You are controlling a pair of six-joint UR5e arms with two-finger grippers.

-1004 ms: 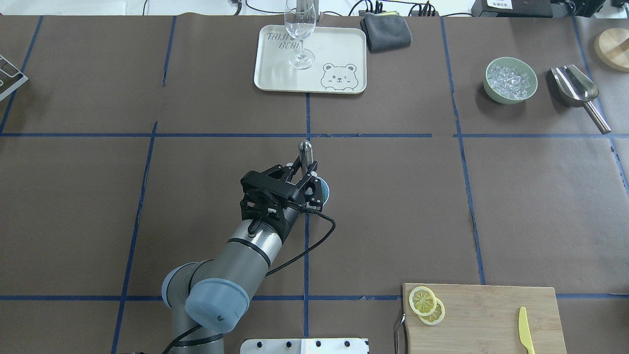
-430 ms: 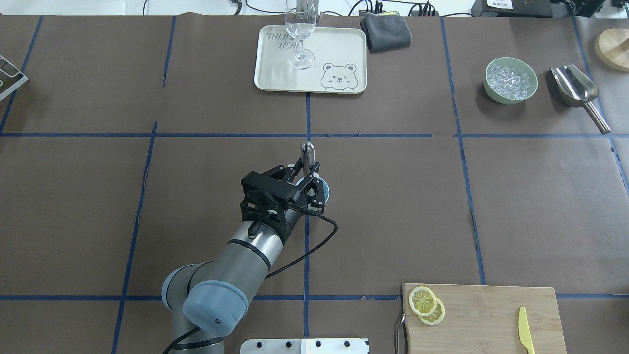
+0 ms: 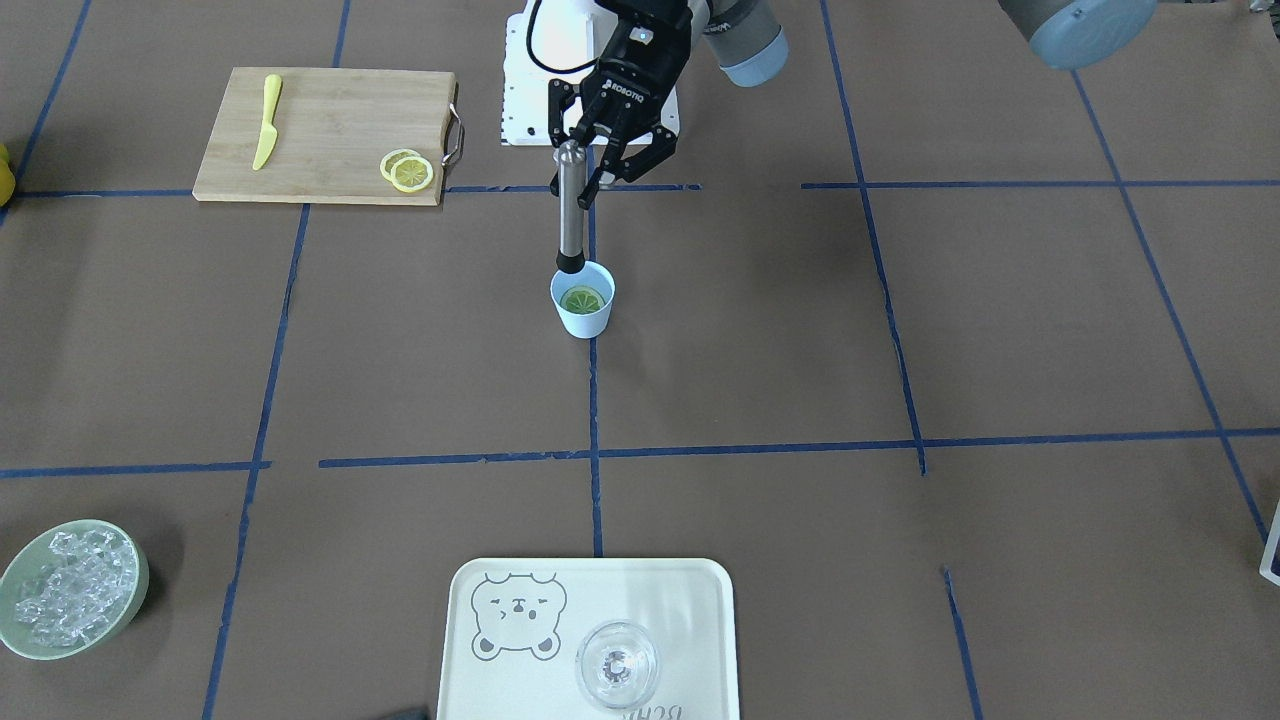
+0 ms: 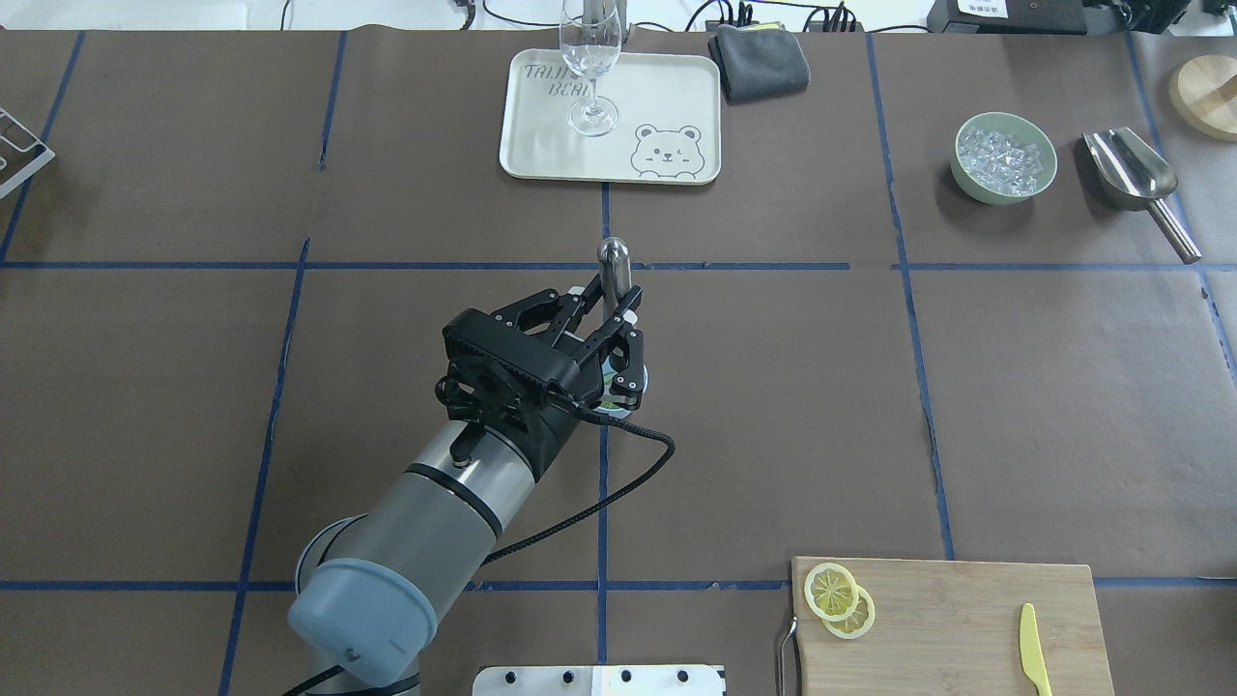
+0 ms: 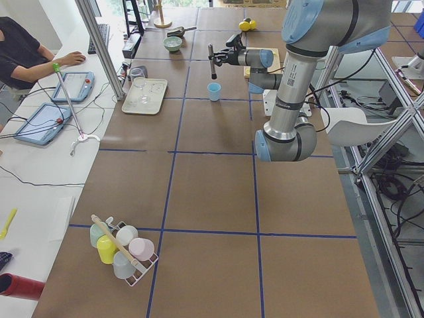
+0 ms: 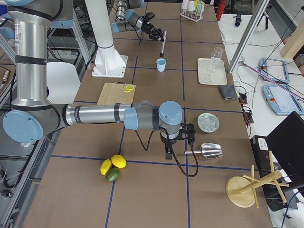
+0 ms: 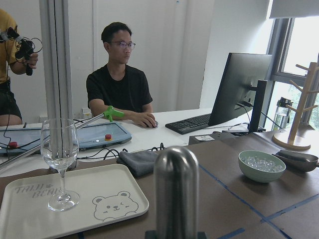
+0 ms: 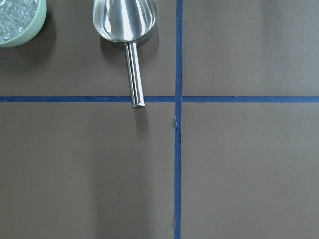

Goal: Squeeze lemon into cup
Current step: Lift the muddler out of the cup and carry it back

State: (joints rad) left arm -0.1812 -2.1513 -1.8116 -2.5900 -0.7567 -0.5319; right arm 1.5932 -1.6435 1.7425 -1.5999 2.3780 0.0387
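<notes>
My left claw (image 3: pixel 598 170) grips a metal rod (image 3: pixel 570 215) over the cup (image 3: pixel 583 318).
From the left: spare slices (image 3: pixel 408 171) on the board (image 3: pixel 320 130). Then the rod, with its dark end above the cup's rim, and the lemon (image 3: pixel 582 299) lying flat inside. The right claw (image 6: pixel 168 153), near the scoop (image 6: pixel 209 150), is wide open.

The left gripper (image 3: pixel 592 176) clamps a steel muddler (image 3: pixel 570 215) upright, its black tip above the cup (image 3: pixel 583 322) rim; a lemon slice (image 3: pixel 582 299) lies inside.
</notes>
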